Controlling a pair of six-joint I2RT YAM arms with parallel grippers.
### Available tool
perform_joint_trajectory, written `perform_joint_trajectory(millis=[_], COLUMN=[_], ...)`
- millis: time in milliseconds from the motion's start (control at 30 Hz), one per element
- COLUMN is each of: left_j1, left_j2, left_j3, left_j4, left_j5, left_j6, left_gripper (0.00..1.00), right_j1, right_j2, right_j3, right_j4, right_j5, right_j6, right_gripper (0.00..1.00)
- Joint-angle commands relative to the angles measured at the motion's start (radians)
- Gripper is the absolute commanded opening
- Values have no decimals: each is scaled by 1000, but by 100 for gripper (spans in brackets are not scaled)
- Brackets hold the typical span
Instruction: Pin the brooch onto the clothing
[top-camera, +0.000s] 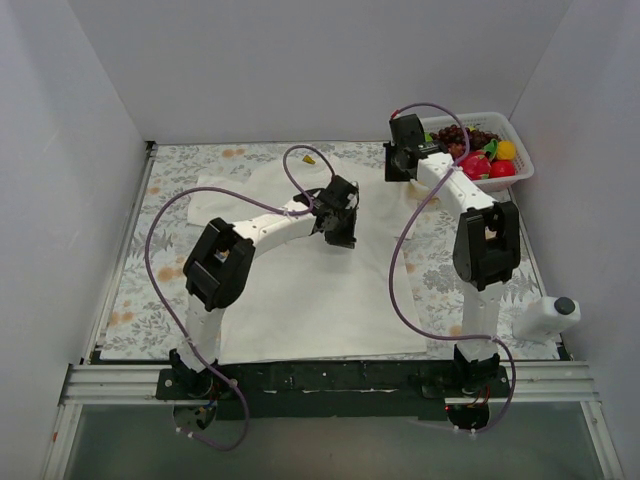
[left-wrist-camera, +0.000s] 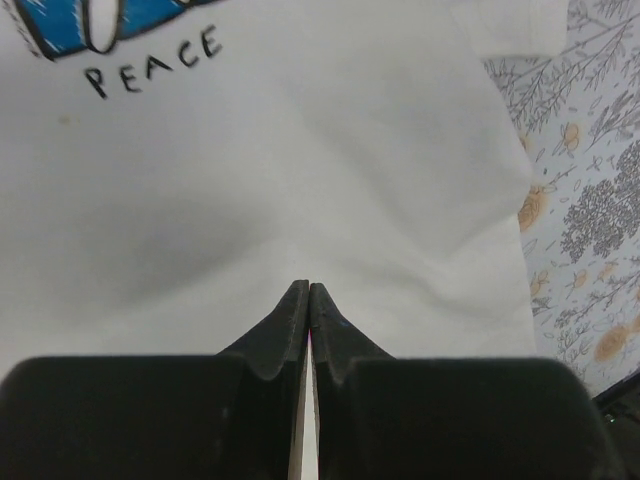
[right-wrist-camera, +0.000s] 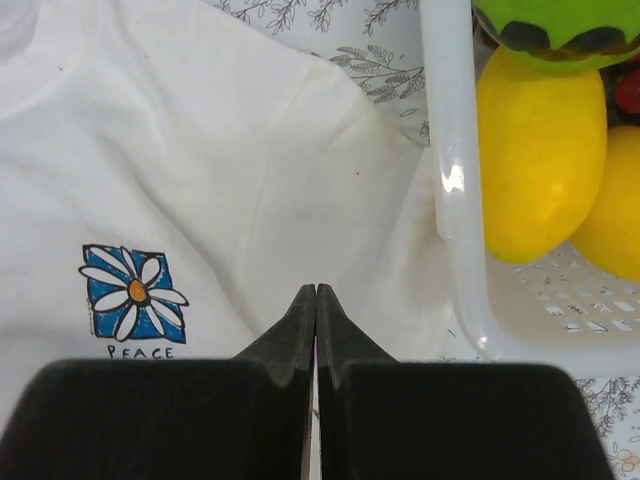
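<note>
I'm working in a lab test booth. Plain white walls box in the robot arms, bolted to a metal rail.

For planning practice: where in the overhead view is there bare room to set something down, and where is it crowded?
Free: the near half of the T-shirt, between the two arm bases; the floral mat strip between shirt and left wall. Crowded: the far right corner, where the shut right gripper hangs beside the fruit basket.
</note>
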Motion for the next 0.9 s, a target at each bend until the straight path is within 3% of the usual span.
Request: perform_joint_trajectory(millis=[0,433,867], left_j1=[-39,-119,-134], left_j2=[-25,-56,-156], left_j3=[-44,-283,-498], left_j4=[28,48,35], left_j5=[-23,-76,-158], left_j6=[-40,-74,-58], left_gripper=[0,0,0], right_j1=[0,-13,-12], right_j2=[-67,-92,46], right_j3=[-80,-160,-109], right_j4=[21,37,-3], right_j5=[-36,-18,18], right_j6=[19,19,-2], right_gripper=[1,1,1])
